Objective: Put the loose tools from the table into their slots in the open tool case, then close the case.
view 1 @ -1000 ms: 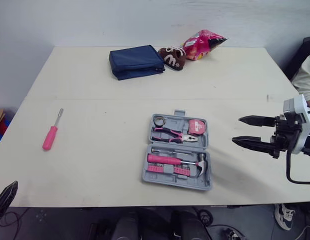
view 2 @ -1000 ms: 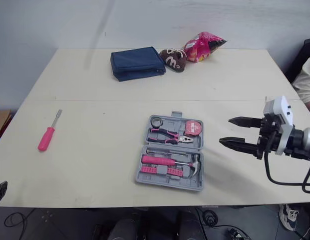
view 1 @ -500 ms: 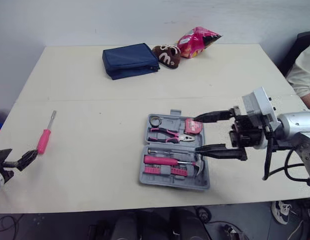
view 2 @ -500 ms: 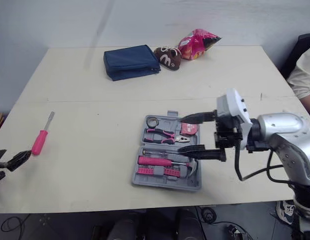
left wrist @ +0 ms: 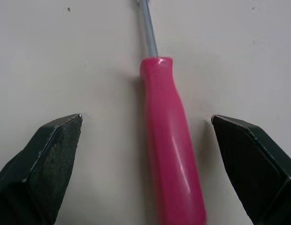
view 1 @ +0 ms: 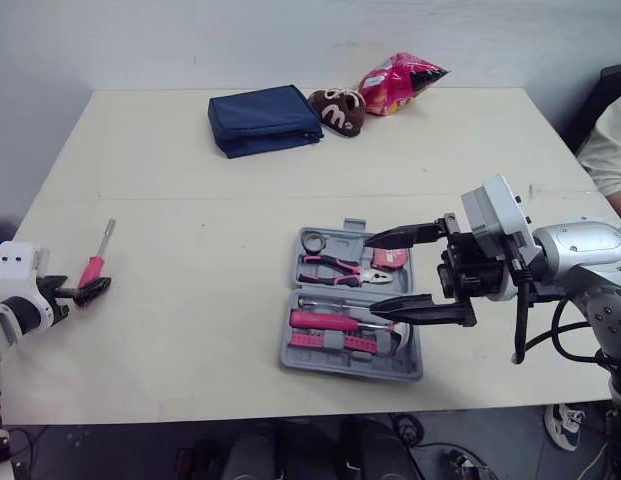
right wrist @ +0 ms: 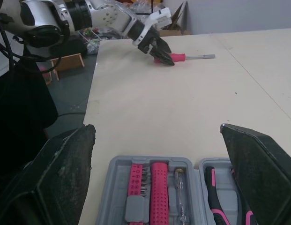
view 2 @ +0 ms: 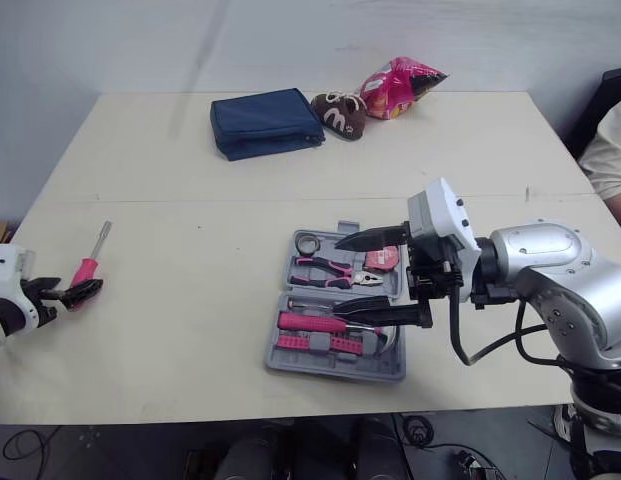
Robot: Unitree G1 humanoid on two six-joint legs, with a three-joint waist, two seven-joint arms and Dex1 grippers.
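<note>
**Screwdriver [left wrist: 172, 150] lies lengthwise inside the left hand [view 1: 88, 291]**

The pink screwdriver rests at the far left of the counter [view 1: 210, 250], well apart from the open tool case [view 1: 345, 368]. The left hand is much the nearer. Its fingers [left wrist: 47, 159] are spread either side of the handle, which runs parallel to them, shaft pointing away. The right hand [view 1: 372, 272], also spread, hovers above the case.
</note>
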